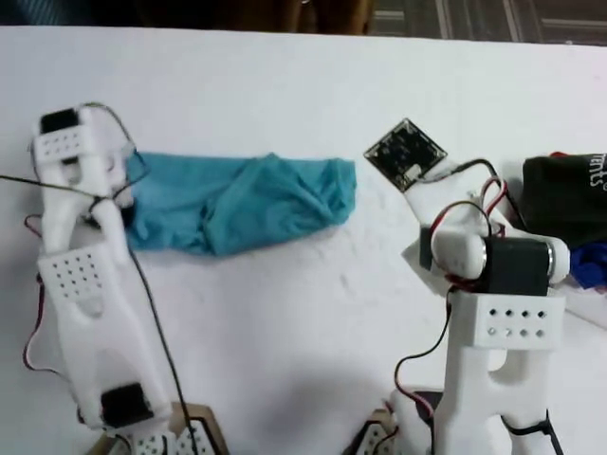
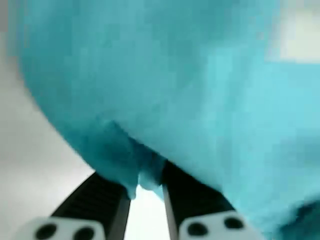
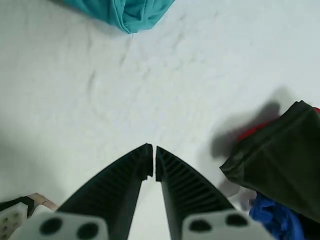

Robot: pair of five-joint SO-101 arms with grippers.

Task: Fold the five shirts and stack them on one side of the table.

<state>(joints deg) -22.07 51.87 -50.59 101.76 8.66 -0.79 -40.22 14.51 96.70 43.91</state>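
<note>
While the left claw (image 2: 146, 186) clamps the left end of the teal shirt (image 1: 242, 201), its length runs sideways toward the right claw (image 3: 154, 161), closed on nothing.

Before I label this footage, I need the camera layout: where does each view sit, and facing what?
High view: fixed above, looking down on the table; both arms and the teal shirt show.
Left wrist view: on the left arm, facing the teal shirt pinched in the left end effector.
Right wrist view: on the right arm, facing table past the shut right end effector, dark shirt beside.
Shared: all three show the teal shirt.
</note>
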